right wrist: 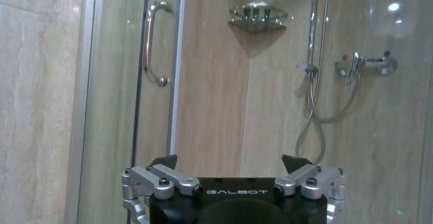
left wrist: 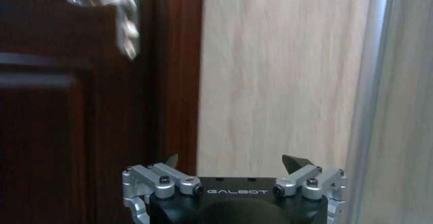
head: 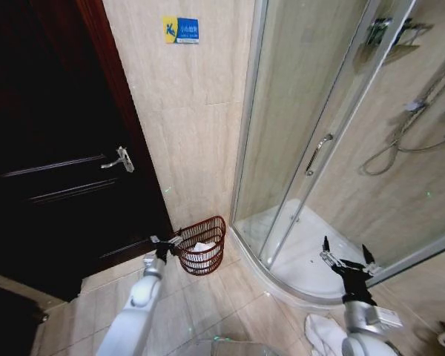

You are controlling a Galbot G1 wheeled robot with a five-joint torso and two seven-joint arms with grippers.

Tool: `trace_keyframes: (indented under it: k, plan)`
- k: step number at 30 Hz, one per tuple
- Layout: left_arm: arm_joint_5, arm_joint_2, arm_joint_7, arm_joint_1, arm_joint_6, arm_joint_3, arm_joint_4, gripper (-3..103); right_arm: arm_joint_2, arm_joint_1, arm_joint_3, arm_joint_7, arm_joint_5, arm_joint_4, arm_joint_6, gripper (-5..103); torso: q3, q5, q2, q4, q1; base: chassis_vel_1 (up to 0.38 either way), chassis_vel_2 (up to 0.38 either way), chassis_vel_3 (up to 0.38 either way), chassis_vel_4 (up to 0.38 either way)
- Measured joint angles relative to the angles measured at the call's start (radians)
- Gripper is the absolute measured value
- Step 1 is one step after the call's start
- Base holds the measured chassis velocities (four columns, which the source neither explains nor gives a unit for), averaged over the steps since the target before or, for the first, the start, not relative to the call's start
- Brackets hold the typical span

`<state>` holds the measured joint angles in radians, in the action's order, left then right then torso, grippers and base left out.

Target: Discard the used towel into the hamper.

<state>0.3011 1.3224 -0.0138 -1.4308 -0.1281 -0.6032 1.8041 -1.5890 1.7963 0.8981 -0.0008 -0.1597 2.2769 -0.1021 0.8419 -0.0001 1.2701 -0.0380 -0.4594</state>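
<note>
- left gripper stretched forward, fingers spread and empty, just beside the hamper; white towel inside
- right gripper raised, spread, well apart from the hamper

Silver-grey arms, black wrists marked "GALBOT", silver screwed finger brackets on left gripper and right gripper, black tips.

Tiled bathroom: glass shower cabin, shower hose.

A dark door fills the left of the frame, a blue sign sits top centre, and a glass shower occupies the right.
</note>
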Motion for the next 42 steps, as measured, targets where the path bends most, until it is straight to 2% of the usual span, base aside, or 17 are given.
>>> trace_keyframes:
  k: [3,4,8,10,16,18,23,25,26,30,35,42]
  plan:
    - [0.037,-0.012,0.020,-0.060,0.010,-0.065,0.112,100,0.001,0.007,0.018,-0.005,-0.008,0.026,0.017,100,0.000,-0.0001,0.000,-0.0002,0.000,0.000,0.000,0.000,0.000]
    - [0.037,-0.012,0.020,-0.060,0.010,-0.065,0.112,100,0.001,0.007,0.018,-0.005,-0.008,0.026,0.017,100,0.000,-0.0001,0.000,-0.0002,0.000,0.000,0.000,0.000,0.000]
    - [0.070,-0.019,0.035,-0.142,0.069,-0.129,0.235,100,0.012,0.013,0.027,-0.008,-0.029,0.057,0.056,100,0.000,0.0000,0.000,-0.0001,0.000,0.000,0.000,0.000,0.000]
    - [0.072,-0.020,0.043,-0.164,0.075,-0.142,0.260,100,0.016,0.013,0.027,-0.008,-0.030,0.059,0.063,100,0.000,0.0000,0.000,-0.0001,0.000,0.000,0.000,0.000,0.000]
    - [0.033,-0.020,0.052,-0.216,0.030,-0.141,0.321,100,0.051,0.002,0.026,-0.012,-0.042,0.037,0.070,100,0.000,0.0001,0.000,-0.0001,0.000,0.000,0.000,0.000,0.000]
    - [0.029,-0.020,0.025,-0.230,0.034,-0.113,0.354,100,0.072,-0.008,0.036,-0.012,-0.058,0.028,0.077,100,0.000,0.0001,0.000,-0.0002,0.000,0.000,0.000,0.000,0.000]
    - [0.020,-0.009,0.006,-0.237,0.054,-0.074,0.369,100,0.107,-0.028,0.051,-0.011,-0.081,0.002,0.087,100,0.000,0.0002,0.000,0.0000,0.000,0.000,0.000,0.000,0.000]
    - [0.018,-0.001,-0.002,-0.241,0.071,-0.047,0.369,100,0.154,-0.035,0.051,-0.004,-0.124,-0.038,0.092,100,0.000,0.0001,0.000,-0.0001,0.000,0.000,0.000,0.000,0.000]
    - [0.018,-0.001,-0.002,-0.241,0.071,-0.047,0.369,100,0.154,-0.035,0.051,-0.004,-0.124,-0.038,0.092,100,0.000,0.0001,0.000,-0.0001,0.000,0.000,0.000,0.000,0.000]
    - [0.010,-0.023,-0.006,-0.255,0.074,-0.045,0.354,100,0.206,-0.038,0.049,0.001,-0.138,-0.116,0.043,100,0.000,0.0004,0.000,-0.0001,0.000,0.000,0.000,0.000,0.000]
    - [-0.005,-0.014,-0.010,-0.241,0.061,-0.058,0.338,100,0.209,-0.026,0.052,0.006,-0.129,-0.126,0.026,100,0.000,0.0001,0.000,-0.0001,0.000,0.000,0.000,0.000,0.000]
    - [-0.070,0.011,-0.008,-0.182,0.021,-0.047,0.288,100,0.172,-0.027,0.089,-0.003,-0.055,-0.156,-0.010,100,0.000,0.0000,0.000,-0.0001,0.000,0.000,0.000,0.000,0.000]
